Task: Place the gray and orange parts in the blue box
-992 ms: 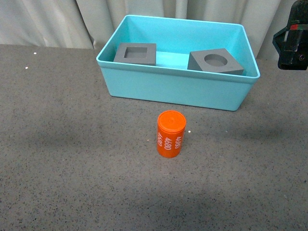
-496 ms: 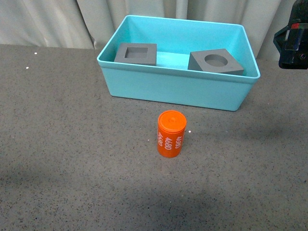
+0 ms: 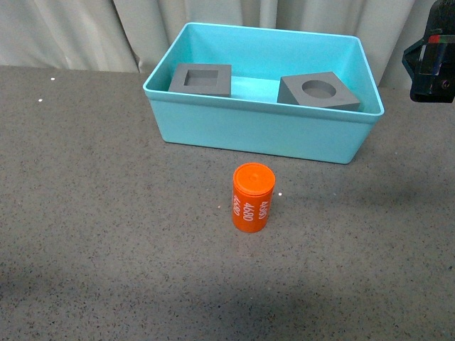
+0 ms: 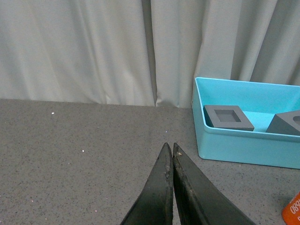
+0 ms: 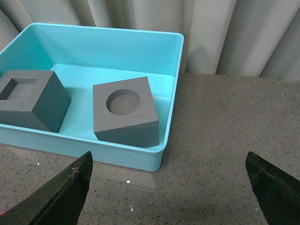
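Two gray cubes [image 5: 124, 112] inside blue box [image 5: 93, 44] ahead of wide-open empty right pincer [image 5: 168, 153]; orange cylinder [image 4: 293, 211] near shut empty left pincer [image 4: 169, 149]

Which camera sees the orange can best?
The front view: the whole orange can stands upright there, numerals showing. The left wrist view catches only a sliver at the frame's edge; the right wrist view shows hardly any.

Left fingers [image 4: 161, 194] together, right fingers [image 5: 63, 194] spread
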Robot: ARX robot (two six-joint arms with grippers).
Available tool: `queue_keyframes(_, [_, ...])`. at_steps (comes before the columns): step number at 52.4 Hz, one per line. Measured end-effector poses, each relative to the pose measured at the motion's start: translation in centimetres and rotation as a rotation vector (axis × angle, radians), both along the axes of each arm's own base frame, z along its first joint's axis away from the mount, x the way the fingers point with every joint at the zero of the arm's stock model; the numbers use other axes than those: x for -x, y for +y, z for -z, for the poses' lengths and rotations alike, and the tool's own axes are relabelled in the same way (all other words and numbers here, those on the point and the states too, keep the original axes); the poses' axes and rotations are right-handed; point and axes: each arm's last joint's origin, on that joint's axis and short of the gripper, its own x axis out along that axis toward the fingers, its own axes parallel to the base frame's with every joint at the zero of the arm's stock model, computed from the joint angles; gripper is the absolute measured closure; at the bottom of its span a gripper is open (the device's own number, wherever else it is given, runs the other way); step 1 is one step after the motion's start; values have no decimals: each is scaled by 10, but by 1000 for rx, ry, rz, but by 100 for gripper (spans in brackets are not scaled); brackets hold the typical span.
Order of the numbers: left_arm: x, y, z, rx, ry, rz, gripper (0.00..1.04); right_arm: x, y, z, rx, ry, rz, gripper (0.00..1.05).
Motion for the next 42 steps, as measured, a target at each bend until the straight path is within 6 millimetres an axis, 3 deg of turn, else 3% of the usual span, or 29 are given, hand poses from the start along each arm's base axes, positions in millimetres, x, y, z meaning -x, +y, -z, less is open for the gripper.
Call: queue_keyframes(42, [26,0,-4,0,-14,0,101,0,0,0,0,0,0,10])
